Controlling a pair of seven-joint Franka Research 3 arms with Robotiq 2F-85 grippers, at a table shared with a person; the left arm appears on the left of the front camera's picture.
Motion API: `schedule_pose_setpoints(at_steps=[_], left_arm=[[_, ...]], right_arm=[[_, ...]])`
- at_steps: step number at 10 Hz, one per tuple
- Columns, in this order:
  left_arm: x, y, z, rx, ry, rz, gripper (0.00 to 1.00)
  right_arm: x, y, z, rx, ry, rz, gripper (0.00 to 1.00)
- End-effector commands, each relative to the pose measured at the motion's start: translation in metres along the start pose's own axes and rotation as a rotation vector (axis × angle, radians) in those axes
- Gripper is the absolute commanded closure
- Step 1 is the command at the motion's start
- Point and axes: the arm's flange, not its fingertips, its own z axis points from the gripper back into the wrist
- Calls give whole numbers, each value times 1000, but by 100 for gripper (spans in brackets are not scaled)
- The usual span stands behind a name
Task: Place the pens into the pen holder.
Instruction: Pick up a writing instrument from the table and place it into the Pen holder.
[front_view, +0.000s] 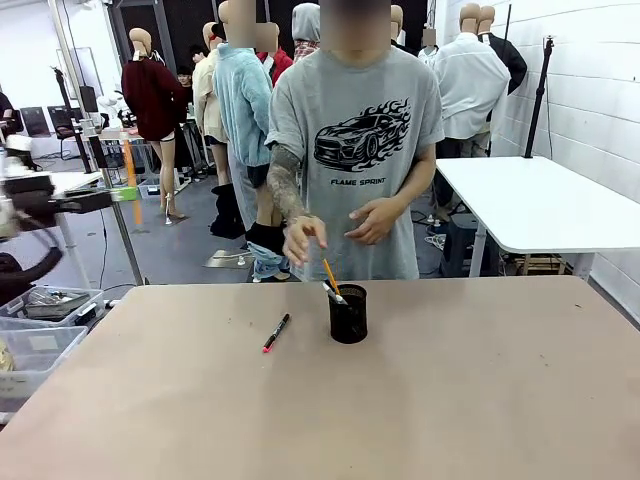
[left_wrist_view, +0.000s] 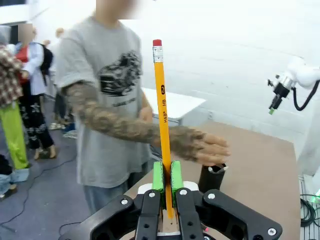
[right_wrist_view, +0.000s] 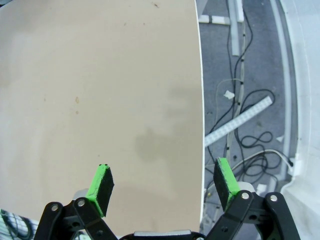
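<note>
The black mesh pen holder (front_view: 348, 313) stands near the table's middle, with a yellow-orange stick (front_view: 330, 274) and a dark pen with a pale tip (front_view: 334, 293) leaning out of it. The black pen with a red-pink end (front_view: 276, 332) lies on the table to its left. The person's hands (front_view: 303, 238) hover just above the holder. In the left wrist view my left gripper (left_wrist_view: 167, 170) is shut on a yellow pencil (left_wrist_view: 161, 100) held upright, red eraser on top; the holder (left_wrist_view: 212, 179) sits beyond it under the person's hand (left_wrist_view: 210, 148). My right gripper (right_wrist_view: 162, 172) is open above bare table (right_wrist_view: 100, 75).
The table's side edge (right_wrist_view: 198, 100) runs just beside the right gripper, with cables (right_wrist_view: 245, 125) on the floor past it. A white table (front_view: 540, 200) stands at the back right and plastic bins (front_view: 40, 335) at the left. My right arm (left_wrist_view: 295, 75) shows farther off.
</note>
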Motion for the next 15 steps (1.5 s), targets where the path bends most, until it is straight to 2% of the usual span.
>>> schedule_pose_setpoints(at_steps=[1, 3, 5, 6, 7, 10, 11, 12, 15], left_arm=[[11, 12, -63, -146, 76, -8, 100], [15, 6, -106, -248, 66, -22, 100], [17, 2, -112, -255, 78, 3, 100], [19, 2, -110, -81, 187, 59, 100], [11, -4, -126, -249, 64, -27, 100], [11, -4, -126, -249, 64, -27, 100], [12, -3, -124, -226, 92, -8, 100], [5, -1, -141, -303, 80, -6, 100], [-11, 15, -232, -613, 18, -11, 100]], right_arm=[[-1, 3, -2, -28, 0, -9, 0], [-1, 3, -2, -28, 0, -9, 0], [-1, 3, -2, -28, 0, -9, 0], [-1, 3, -2, -28, 0, -9, 0], [-1, 3, -2, -28, 0, -9, 0], [-1, 3, -2, -28, 0, -9, 0], [-1, 3, -2, -28, 0, -9, 0], [-1, 3, -2, -28, 0, -9, 0], [-1, 3, -2, -28, 0, -9, 0]])
